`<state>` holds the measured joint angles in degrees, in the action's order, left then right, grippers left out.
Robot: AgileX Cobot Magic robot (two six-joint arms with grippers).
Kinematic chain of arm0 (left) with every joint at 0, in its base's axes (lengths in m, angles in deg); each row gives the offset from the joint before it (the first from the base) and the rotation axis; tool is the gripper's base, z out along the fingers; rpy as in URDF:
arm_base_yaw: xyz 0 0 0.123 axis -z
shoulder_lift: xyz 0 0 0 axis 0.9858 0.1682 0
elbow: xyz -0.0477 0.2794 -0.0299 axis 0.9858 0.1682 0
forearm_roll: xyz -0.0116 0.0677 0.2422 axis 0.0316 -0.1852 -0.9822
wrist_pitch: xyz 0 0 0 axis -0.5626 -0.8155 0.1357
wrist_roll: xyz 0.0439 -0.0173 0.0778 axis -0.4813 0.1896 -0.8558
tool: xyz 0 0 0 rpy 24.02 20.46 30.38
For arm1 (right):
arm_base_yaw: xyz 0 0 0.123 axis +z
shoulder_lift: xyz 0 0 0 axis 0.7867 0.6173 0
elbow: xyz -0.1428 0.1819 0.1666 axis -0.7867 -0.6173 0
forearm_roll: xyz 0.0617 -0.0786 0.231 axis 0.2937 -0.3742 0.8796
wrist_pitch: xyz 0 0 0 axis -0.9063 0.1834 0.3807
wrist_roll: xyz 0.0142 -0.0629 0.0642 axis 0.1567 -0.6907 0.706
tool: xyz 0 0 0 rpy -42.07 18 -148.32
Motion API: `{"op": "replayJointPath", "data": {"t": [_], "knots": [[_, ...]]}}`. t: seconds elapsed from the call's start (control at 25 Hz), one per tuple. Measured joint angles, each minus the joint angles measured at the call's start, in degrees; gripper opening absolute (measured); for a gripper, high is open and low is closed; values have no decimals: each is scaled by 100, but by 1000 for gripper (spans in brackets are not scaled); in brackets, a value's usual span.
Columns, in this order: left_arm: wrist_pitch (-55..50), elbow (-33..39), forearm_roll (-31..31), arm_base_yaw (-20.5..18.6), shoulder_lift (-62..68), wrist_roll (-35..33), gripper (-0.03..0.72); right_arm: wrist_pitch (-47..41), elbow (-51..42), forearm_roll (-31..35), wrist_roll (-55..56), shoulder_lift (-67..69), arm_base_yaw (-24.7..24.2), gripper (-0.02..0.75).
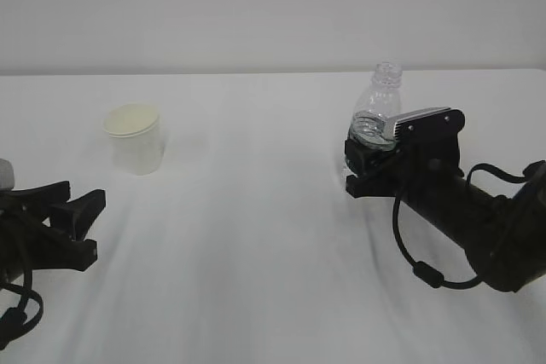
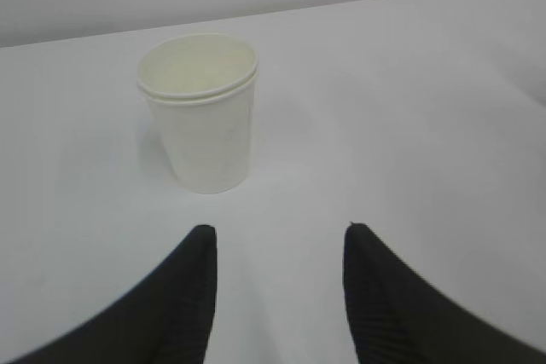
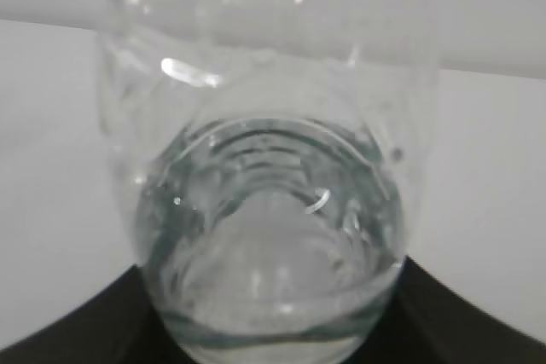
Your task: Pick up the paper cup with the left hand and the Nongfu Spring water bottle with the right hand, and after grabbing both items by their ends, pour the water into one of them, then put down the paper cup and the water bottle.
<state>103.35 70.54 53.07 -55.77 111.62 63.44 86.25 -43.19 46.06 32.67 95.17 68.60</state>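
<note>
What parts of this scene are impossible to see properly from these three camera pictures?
- Lower half of the water bottle: exterior view, hidden behind the right gripper.
- Bottle's neck: right wrist view, cut off by the top edge.
- Inside of the paper cup: left wrist view, hidden by its own wall.
- Left gripper arm: exterior view, cut off at the left edge.

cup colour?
Cream-white, plain, no print; the paper cup shows best in the left wrist view.
</note>
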Motion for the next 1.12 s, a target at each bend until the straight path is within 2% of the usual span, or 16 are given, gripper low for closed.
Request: {"op": "replayJointPath", "data": {"t": [1.12], "knots": [[0, 0, -95, 0, 0, 0, 344, -14, -1557, 236, -135, -1594, 0, 395]]}}
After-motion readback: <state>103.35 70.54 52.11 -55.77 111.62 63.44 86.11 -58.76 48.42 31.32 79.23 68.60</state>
